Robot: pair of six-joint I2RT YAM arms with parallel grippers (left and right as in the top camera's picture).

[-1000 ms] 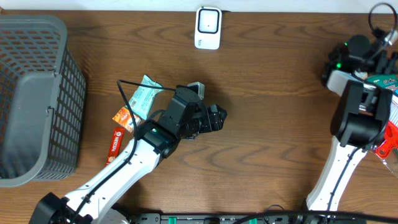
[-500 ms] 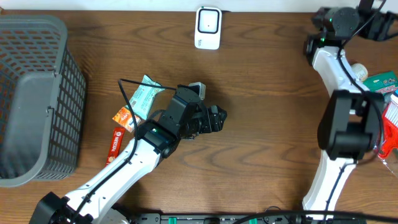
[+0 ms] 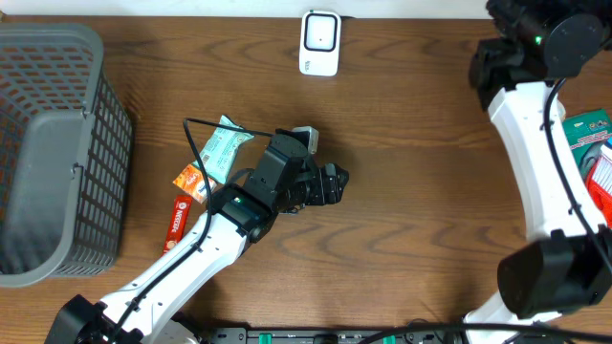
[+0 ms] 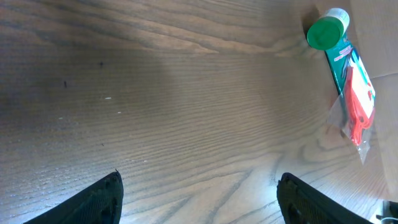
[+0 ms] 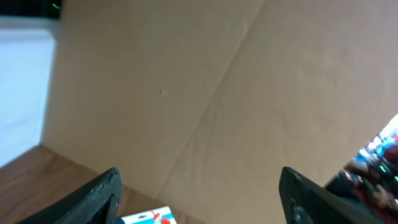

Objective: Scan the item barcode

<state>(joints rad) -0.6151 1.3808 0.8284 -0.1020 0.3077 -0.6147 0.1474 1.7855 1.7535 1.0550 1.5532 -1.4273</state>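
Since a second ago your right arm [image 3: 535, 124] has swung up and away. It hung over the teal pack [image 3: 587, 124]; now it reaches level with the scanner [image 3: 319, 42], well to the scanner's right. Your left arm [image 3: 225, 229] has not shifted.

Your right gripper [image 5: 199, 190]: fingers [image 5: 99, 196] spread wide, nothing between, facing a cardboard wall [image 5: 249, 93]. Your left gripper [image 3: 331, 183]: spread wide too, empty, nearside of the scanner and almost straight below it, nose pointing right.

Nearside-left of the scanner lie the green packet [image 3: 226, 148], orange packet [image 3: 189, 179] and red stick [image 3: 179, 218], all behind the left gripper. The green packet's long axis runs diagonally, far end tipped toward the scanner. The teal pack lies nearside-right of the scanner, far out.

Which item you are meant to scan is not clear. Judgement: the left arm is nearer the three packets but faces away, so you must back up or turn before closing. The right arm is nearer the teal pack, yet points off it.
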